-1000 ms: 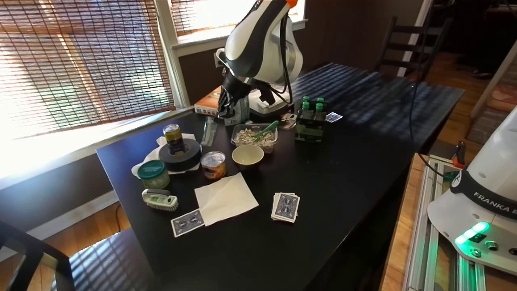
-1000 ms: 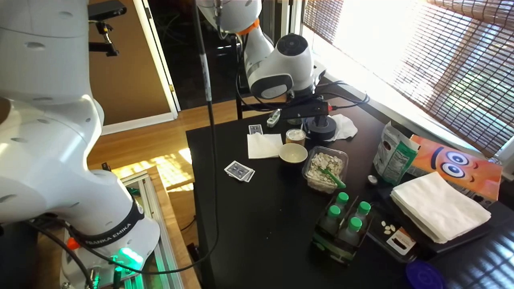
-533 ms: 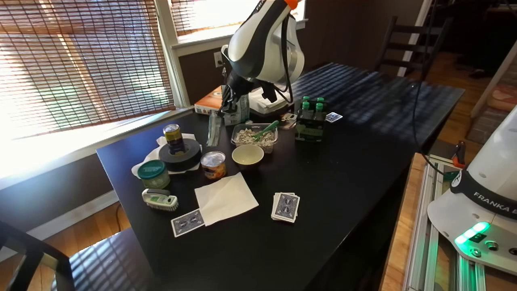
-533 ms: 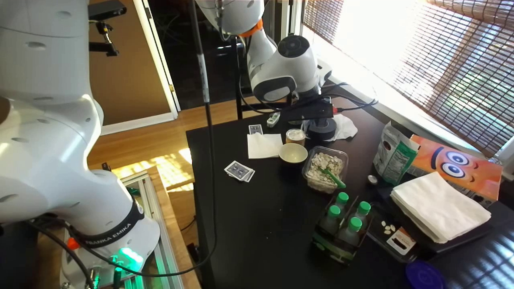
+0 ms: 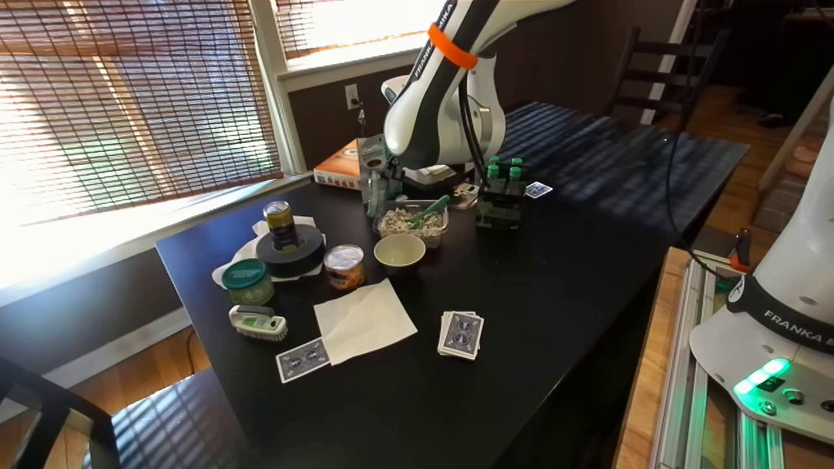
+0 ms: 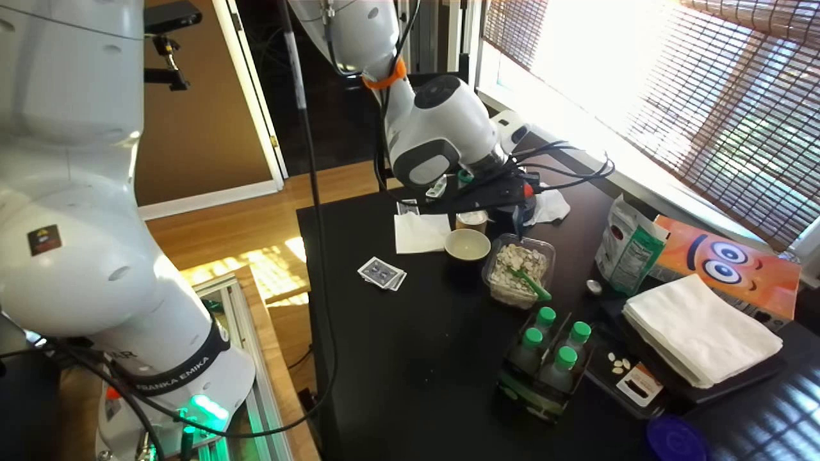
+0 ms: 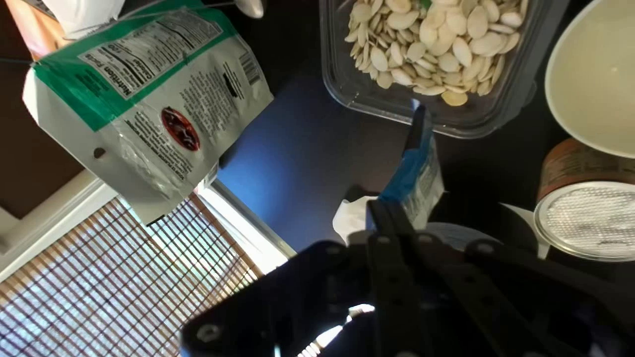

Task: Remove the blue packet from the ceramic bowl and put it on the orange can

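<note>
My gripper point(image 7: 389, 210) is shut on the top end of a blue and white packet point(image 7: 421, 173) in the wrist view. The packet hangs down in the air beside the seed tub; it also shows in both exterior views point(image 5: 376, 197) point(image 6: 519, 223). The cream-white ceramic bowl point(image 5: 399, 251) stands on the table with nothing inside; it also shows in the wrist view point(image 7: 595, 79). The squat orange can point(image 5: 345, 267) stands beside the bowl with its pale metallic lid up; it also shows in the wrist view point(image 7: 588, 213) and an exterior view point(image 6: 471, 221), partly behind the gripper.
A clear tub of seeds point(image 6: 519, 266) with a green spoon stands by the bowl. A silver-green pouch point(image 6: 631, 246), a bottle carrier point(image 6: 544, 365), a black tape roll point(image 5: 290, 254) bearing a yellow-topped can point(image 5: 280, 221), a napkin point(image 5: 365, 319) and cards point(image 5: 461, 334) are around.
The arm has swung and the gripper with the packet has moved away from the tape roll toward the seed tub. The packet, hidden earlier in an exterior view, now shows there. Bowl and can stay put.
</note>
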Tool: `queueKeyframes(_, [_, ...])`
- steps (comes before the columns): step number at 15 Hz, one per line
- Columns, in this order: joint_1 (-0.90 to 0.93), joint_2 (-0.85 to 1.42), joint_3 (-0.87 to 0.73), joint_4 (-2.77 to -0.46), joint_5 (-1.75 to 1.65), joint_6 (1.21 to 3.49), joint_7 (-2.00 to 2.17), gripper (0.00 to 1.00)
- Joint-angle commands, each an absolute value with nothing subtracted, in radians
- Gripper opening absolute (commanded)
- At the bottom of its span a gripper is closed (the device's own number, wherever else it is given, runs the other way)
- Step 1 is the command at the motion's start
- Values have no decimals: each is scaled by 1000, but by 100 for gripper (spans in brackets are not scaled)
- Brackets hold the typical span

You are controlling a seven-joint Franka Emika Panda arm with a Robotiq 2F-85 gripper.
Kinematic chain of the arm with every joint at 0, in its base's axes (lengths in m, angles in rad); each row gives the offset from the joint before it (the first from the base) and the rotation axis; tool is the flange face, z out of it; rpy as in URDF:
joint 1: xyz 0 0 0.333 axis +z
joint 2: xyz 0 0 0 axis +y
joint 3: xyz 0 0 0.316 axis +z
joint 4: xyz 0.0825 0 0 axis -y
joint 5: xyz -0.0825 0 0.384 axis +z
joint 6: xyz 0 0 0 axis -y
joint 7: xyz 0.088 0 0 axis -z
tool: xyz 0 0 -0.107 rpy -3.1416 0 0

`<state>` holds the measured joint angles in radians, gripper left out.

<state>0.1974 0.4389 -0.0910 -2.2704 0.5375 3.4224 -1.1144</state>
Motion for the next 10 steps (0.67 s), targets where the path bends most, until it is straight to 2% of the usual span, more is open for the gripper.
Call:
queueKeyframes(1, [418, 430, -244, -2286, 673, 3402, -1125, 0])
queueKeyframes(7, [758, 492, -536, -2261, 817, 3272, -1086, 0])
queueKeyframes(10, [857, 528, -614, -2241, 814, 3222, -1011, 0])
